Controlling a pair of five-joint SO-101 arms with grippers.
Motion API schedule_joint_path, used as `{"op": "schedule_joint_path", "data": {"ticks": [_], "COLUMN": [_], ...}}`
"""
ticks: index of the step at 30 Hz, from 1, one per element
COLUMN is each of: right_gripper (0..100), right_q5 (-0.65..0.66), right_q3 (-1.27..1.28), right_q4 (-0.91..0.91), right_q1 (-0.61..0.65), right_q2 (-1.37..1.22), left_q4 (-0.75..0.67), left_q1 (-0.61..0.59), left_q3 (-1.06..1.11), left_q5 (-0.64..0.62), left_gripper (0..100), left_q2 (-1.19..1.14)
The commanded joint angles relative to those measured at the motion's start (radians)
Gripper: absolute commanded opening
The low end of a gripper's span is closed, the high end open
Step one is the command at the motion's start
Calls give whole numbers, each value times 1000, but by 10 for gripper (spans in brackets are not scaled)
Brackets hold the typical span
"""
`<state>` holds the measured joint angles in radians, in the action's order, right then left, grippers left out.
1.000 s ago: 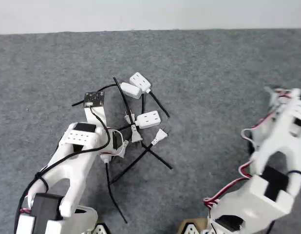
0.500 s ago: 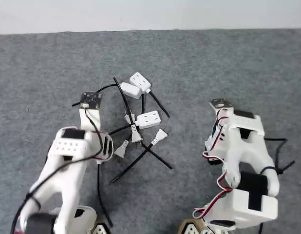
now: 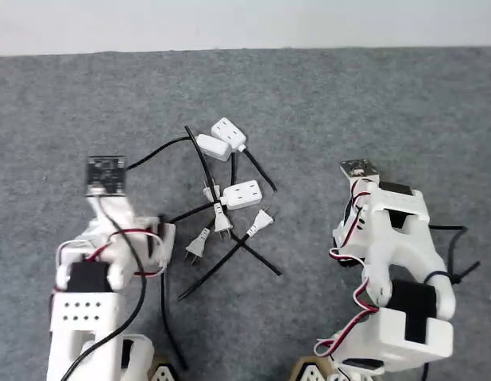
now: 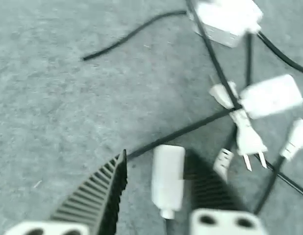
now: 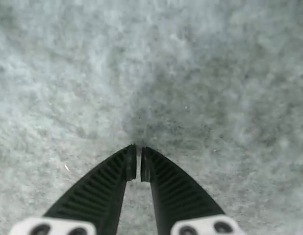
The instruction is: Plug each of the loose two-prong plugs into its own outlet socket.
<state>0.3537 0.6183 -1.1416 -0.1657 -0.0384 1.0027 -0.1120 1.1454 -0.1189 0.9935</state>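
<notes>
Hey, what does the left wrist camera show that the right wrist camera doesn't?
Left wrist view: the left gripper is open with a white cord end between its fingers, and beyond it lie white sockets, loose plugs and black cords. Right wrist view: the right gripper is shut above the grey carpet, with nothing else near it. Both: that same carpet underneath.
</notes>
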Motion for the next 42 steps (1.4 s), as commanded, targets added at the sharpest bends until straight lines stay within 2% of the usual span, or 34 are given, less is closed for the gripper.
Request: {"op": "schedule_joint_path", "data": {"ticks": [1, 5, 11, 13, 22, 26, 29, 36, 42], "right_gripper": [16, 16, 16, 16, 16, 16, 16, 16, 16], "right_q5": [-12, -12, -12, -12, 11, 14, 14, 14, 14], "right_q3": [-5, -5, -5, -5, -3, -5, -5, -5, -5], "right_q4": [12, 12, 12, 12, 12, 12, 12, 12, 12], "right_q1": [8, 8, 7, 7, 5, 5, 5, 5, 4], "right_q2": [33, 33, 33, 33, 33, 33, 33, 33, 33], "left_q4": [11, -8, -178, -193, -199, -201, -201, -272, -227], "left_q1": [-28, -28, -17, 14, 253, 331, 385, 399, 399], "left_q3": [4, -2, -24, -39, -42, -44, -41, 31, -31], "left_q5": [-14, -20, -20, -20, -23, -97, -107, -110, -107], "left_gripper": [22, 12, 12, 12, 12, 12, 12, 13, 13], "left_q2": [6, -114, -394, -443, -413, -411, -414, -430, -514]}}
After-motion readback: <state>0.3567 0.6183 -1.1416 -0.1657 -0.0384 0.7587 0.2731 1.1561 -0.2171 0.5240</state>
